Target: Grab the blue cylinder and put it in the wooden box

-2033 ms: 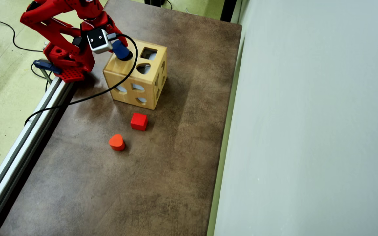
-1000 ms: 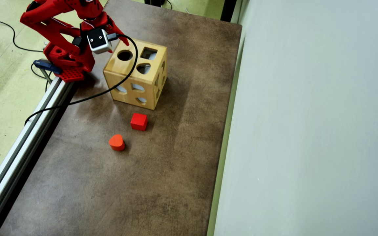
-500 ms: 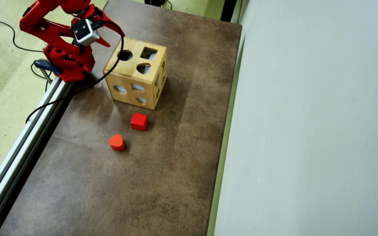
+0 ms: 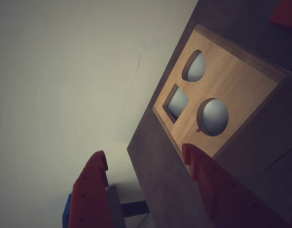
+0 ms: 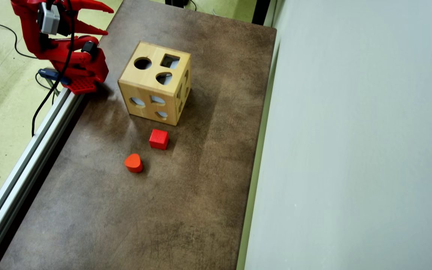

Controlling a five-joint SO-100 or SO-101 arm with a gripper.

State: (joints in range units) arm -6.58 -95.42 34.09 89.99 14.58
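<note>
The blue cylinder has vanished from view, apparently dropped through the wooden box [image 5: 155,80]'s round hole. The tool [image 5: 108,20], released and empty, has pulled back; the task looks finished.

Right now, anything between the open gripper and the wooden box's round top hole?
Nothing visible. The red gripper is open and empty, off to the left of the light wooden box; its round top hole is uncovered. No blue cylinder in view.

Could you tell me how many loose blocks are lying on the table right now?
2: a red cube just below the wooden box in the overhead view, and an orange-red teardrop block lower left. Others may be hidden inside.
</note>
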